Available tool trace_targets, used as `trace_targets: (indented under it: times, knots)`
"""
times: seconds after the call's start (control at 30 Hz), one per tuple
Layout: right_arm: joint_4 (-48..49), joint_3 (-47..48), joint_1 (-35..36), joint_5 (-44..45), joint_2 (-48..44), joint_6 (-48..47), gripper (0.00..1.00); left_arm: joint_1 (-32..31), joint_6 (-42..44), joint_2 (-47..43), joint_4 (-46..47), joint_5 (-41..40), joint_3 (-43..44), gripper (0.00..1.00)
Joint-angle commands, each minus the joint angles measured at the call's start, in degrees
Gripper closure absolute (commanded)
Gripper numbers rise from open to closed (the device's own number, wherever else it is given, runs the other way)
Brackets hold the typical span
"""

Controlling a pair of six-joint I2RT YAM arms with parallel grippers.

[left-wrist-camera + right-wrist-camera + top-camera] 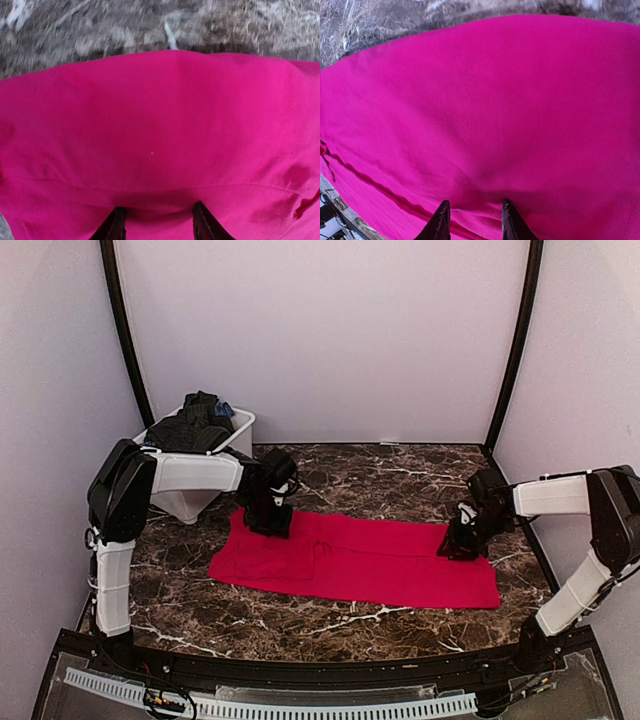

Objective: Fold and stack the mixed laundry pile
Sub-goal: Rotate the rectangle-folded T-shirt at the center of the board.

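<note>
The bright red cloth lies spread flat and long across the marble table. My left gripper is down on the cloth's far left edge. In the left wrist view the cloth fills the frame, and the left gripper is open with both tips pressed into it. My right gripper is down on the cloth's far right edge. In the right wrist view it is open, with its tips on the cloth. Dark charcoal garments with a bit of blue are heaped in the bin.
The white plastic bin stands at the back left, just behind my left arm. Black frame posts run up both back corners. The table's front edge has a black rail.
</note>
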Motion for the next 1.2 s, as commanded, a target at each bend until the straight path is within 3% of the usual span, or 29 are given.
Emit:
trace_targets:
  times: [0.0, 0.17, 0.33, 0.4, 0.47, 0.63, 0.77, 1.03, 1.17]
  knots:
    - [-1.6, -4.6, -0.2, -6.0, -4.5, 3.8, 0.68, 1.7, 3.8, 8.7, -1.8, 1.0, 10.4, 0.55]
    - [0.2, -9.0, 2.6, -11.1, -13.4, 6.5, 0.69, 3.8, 8.1, 21.2, -6.8, 5.7, 29.8, 0.56]
    - [-6.5, -1.3, 9.6, -9.7, -16.4, 2.7, 0.64, 5.3, 11.8, 38.1, -16.8, 11.7, 64.4, 0.56]
    - [-7.5, 1.4, 9.7, -7.6, -16.8, 1.4, 0.63, 6.2, 11.9, 38.5, -17.6, 11.7, 69.1, 0.55]
    - [-7.5, 3.7, 9.4, -4.2, -15.6, -1.0, 0.63, 7.2, 10.7, 33.9, -15.4, 11.6, 65.1, 0.55]
    - [-9.7, 10.6, 9.1, 2.3, -4.8, -7.7, 0.68, 7.6, 9.4, 15.1, -7.0, 10.4, 40.7, 0.55]
    - [-11.5, 13.4, 9.0, 6.7, 0.1, -10.5, 0.71, 7.0, 7.3, 8.0, -4.8, 11.1, 29.0, 0.59]
    - [-13.1, 13.7, 9.1, 10.2, 5.5, -9.7, 0.78, 4.3, 4.6, 6.4, -0.7, 9.3, 16.7, 0.64]
    - [-13.2, 13.1, 9.9, 7.7, 7.7, -9.0, 0.98, 4.4, 4.7, 8.4, -1.0, 6.8, 15.1, 0.73]
